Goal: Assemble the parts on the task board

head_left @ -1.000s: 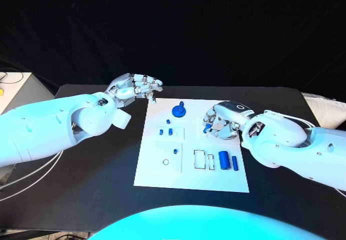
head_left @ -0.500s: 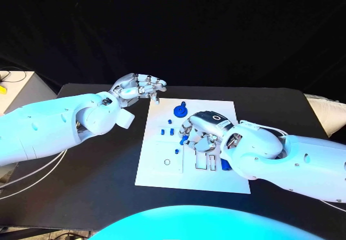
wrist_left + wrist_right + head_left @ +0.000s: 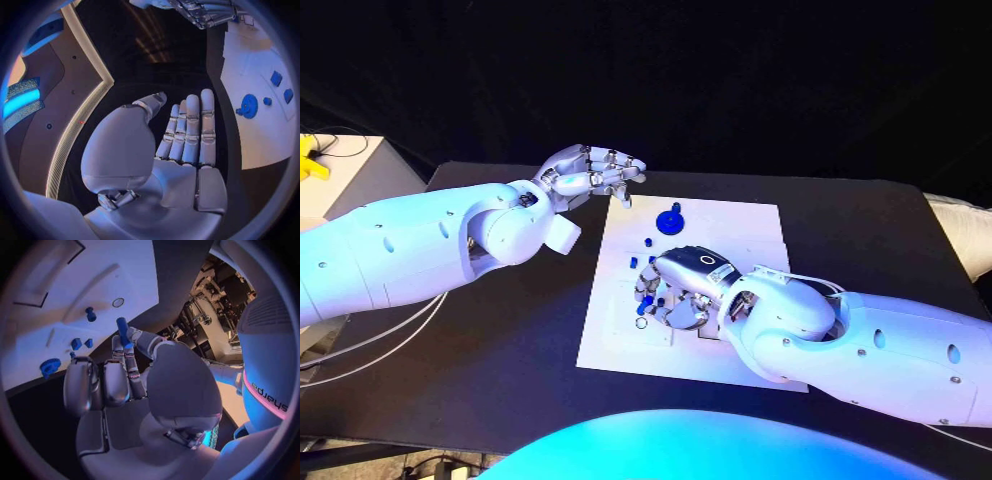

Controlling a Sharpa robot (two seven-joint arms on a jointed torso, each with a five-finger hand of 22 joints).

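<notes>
Right hand (image 3: 678, 290) pinches blue peg (image 3: 122, 325) over task board (image 3: 747, 225), prob. to seat it; left hand (image 3: 593, 172) empty, fingers loosely apart, parked off board's far corner w/ clearance.

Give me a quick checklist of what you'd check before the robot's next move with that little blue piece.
1. Small blue cylindrical peg pinched in the right hand: ok.
2. Right hand over the white rectangular task board: ok.
3. Peg lined up with a hole: cannot tell.
4. Left hand holding nothing, off the board's far corner: ok.
5. Blue round gear away from the right hand: ok.
</notes>
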